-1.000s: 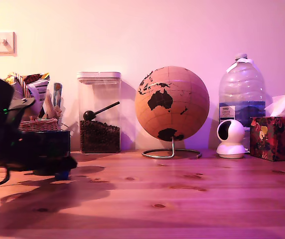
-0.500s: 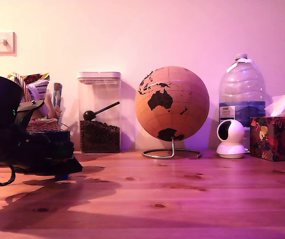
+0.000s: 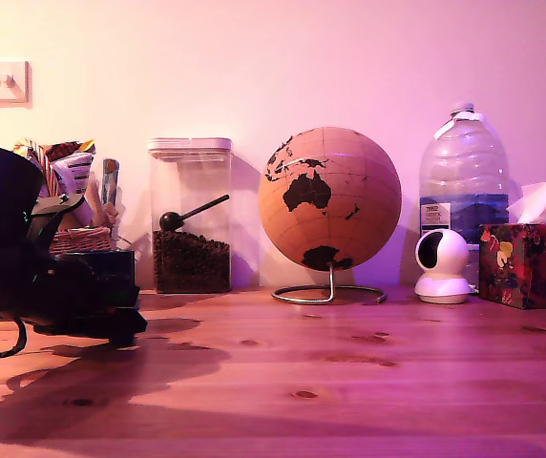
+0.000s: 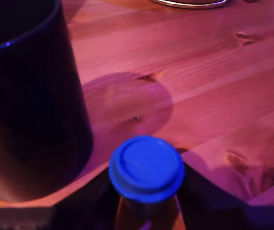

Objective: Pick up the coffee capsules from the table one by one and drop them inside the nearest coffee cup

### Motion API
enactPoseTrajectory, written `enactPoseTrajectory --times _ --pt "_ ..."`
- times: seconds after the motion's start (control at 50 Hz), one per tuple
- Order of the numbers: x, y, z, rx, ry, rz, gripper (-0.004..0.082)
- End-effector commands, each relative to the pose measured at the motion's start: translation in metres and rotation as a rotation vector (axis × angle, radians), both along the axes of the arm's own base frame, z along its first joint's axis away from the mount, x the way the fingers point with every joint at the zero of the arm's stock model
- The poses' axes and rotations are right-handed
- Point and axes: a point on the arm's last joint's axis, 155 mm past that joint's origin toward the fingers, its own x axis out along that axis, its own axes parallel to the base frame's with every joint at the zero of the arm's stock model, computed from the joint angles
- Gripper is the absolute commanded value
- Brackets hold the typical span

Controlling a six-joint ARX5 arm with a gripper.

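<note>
Pine table [image 3: 349, 372] under pink light fills the scene. Nearest in the wrist view, a blue capsule [image 4: 146, 170] sits between the dark fingers of the gripper [image 3: 120, 329], which appear closed on it, though the pads themselves are hidden. Just beside it stands the black cup [image 4: 29, 110], its rim higher than the capsule. In the exterior view the arm crouches low at that view's left; compared with a second ago the gripper has kept about the same height over the wood and the blue speck under it is no longer seen, which suggests the capsule is now gripped. Next it likely needs raising over the cup's rim. Behind stand a basket [image 3: 77, 239], a bean canister [image 3: 190, 215], a globe [image 3: 330, 198], a water bottle [image 3: 464, 181], a small camera [image 3: 442, 264] and a tissue box [image 3: 529, 262].
</note>
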Motion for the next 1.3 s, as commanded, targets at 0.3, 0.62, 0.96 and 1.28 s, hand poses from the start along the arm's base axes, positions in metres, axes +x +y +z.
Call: enactPoseTrajectory --times 0.3,0.62,0.96,1.28 --pt "-0.001 -0.003 0.005 -0.005 -0.006 -0.011 0.0286" --pt "-0.018 -0.009 0.037 -0.008 0.044 -0.046 0.0286" --pt "-0.031 -0.004 0.085 -0.01 0.017 -0.045 0.0286" --pt "-0.023 0.021 0.124 -0.006 -0.081 0.039 0.0286"
